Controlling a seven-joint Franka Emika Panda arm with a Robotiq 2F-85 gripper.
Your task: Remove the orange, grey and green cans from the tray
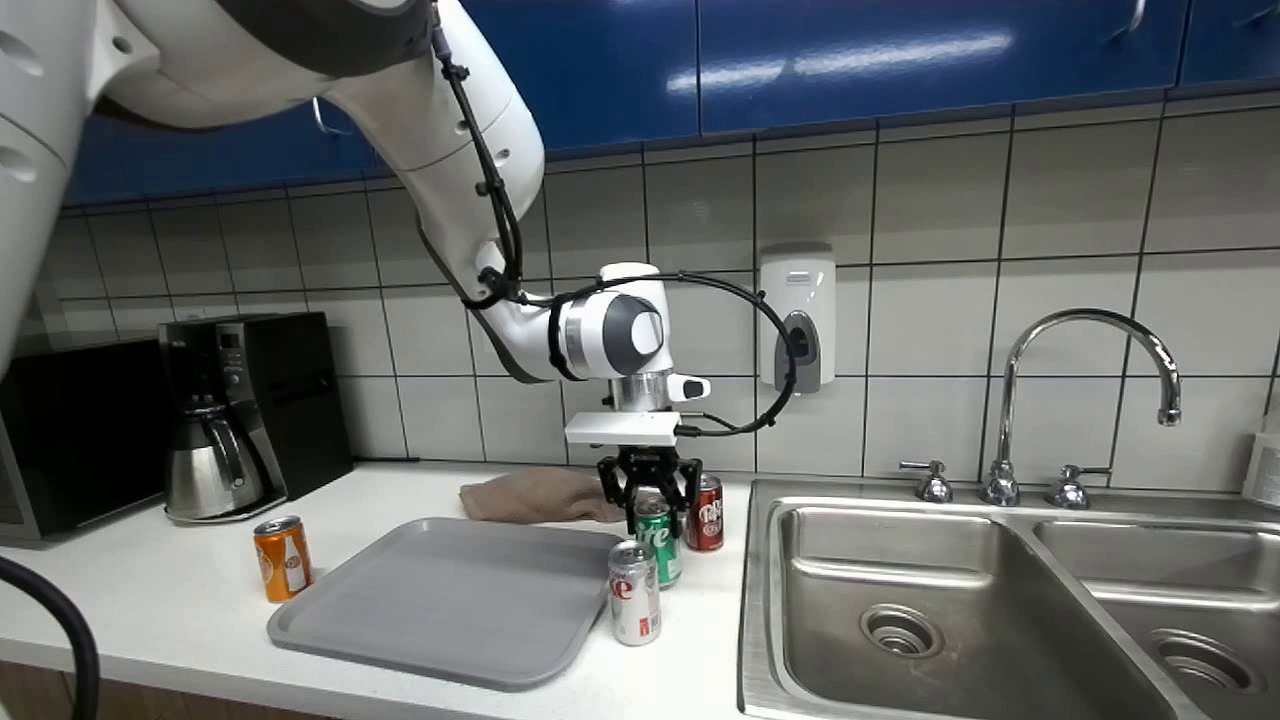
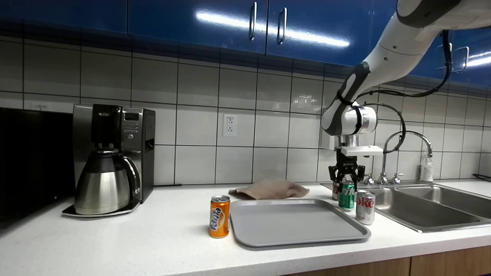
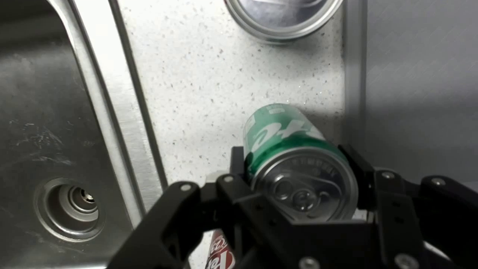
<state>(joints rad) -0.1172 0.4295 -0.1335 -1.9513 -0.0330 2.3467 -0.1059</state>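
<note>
as the gripper [image 3: 297,164] pinches the green can [image 1: 660,548] upright between its two fingers [image 3: 238,158], that can is off the tray [image 2: 295,222], at the strip of counter [image 3: 194,112] between tray and sink [image 1: 757,610]. the grey can [image 1: 634,598] stands along that strip, just beside the tray and near the green one, while the orange can [image 2: 219,218] stands by the tray's opposite edge. the red can [image 1: 708,515] stands near the green.

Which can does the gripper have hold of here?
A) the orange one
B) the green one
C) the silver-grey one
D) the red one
B: in the wrist view the gripper is closed against both sides of the green can, while the silver-grey can stands apart from it.
</note>
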